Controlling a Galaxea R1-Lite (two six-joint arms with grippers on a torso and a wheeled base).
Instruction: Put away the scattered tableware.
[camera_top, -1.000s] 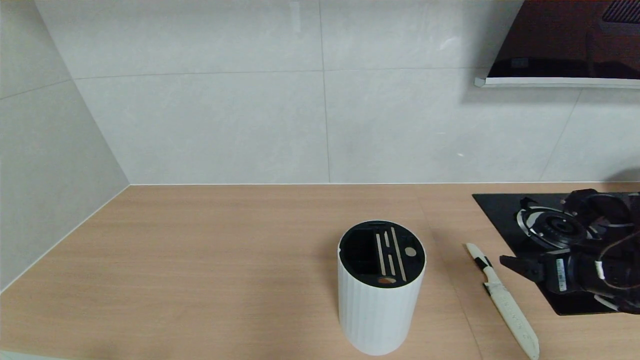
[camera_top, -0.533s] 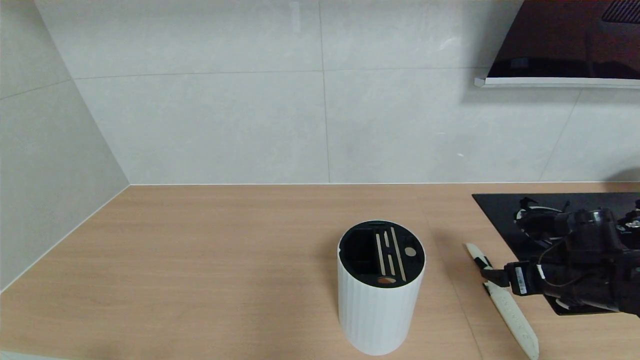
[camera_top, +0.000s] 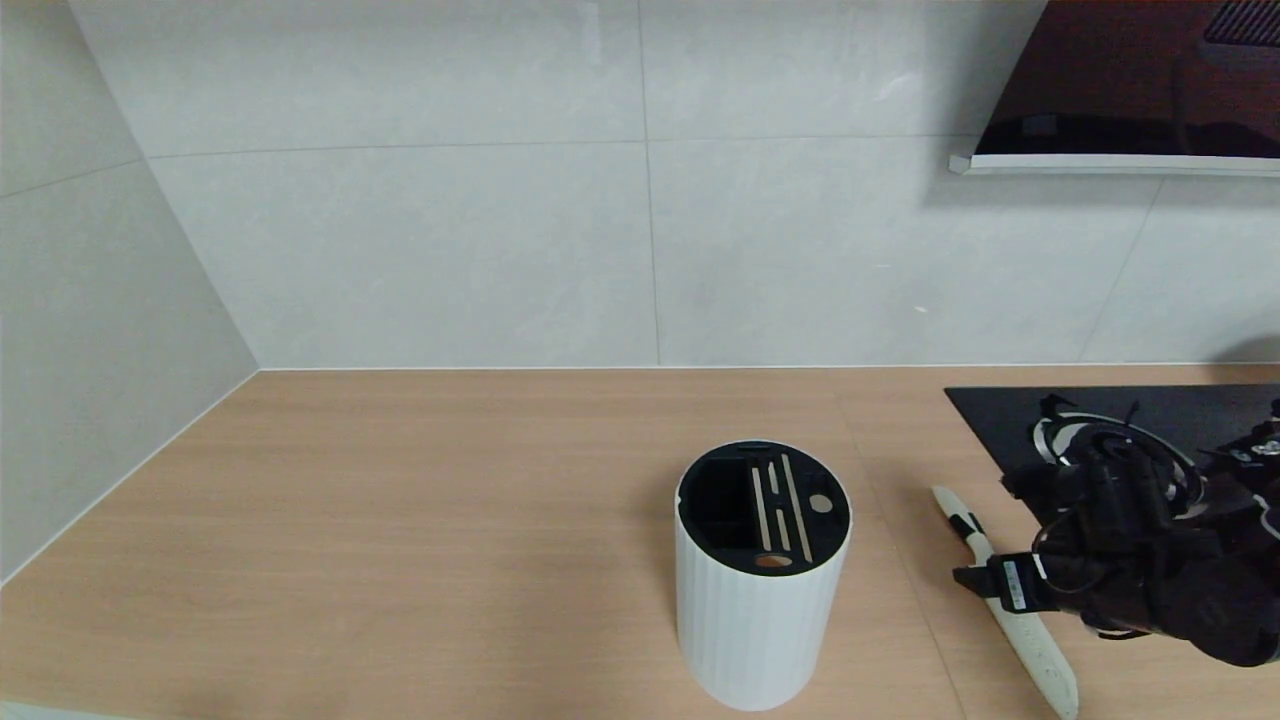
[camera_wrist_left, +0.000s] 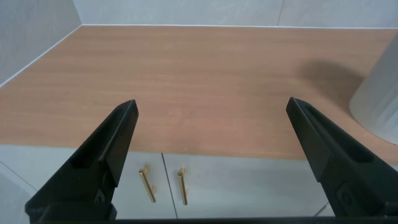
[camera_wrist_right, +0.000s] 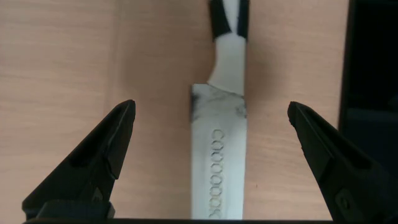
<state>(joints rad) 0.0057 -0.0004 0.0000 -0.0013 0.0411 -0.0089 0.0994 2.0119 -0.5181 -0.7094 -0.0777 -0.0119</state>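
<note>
The right gripper (camera_wrist_right: 210, 109) is held spread astride the knife (camera_wrist_right: 219, 134), at the knife block's (camera_top: 762, 590) three o'clock, for grasping; the left gripper (camera_wrist_left: 211, 111) is splayed.

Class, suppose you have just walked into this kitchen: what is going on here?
A robot is tidying a wooden counter. Its right gripper is poised over a white knife lying flat on the counter beside the stove. Its jaws are open to either side of the blade, with nothing gripped yet. The white slotted holder stands upright nearby, with no knife in it. The left gripper is near the counter's front edge, jaws open, holding nothing.
</note>
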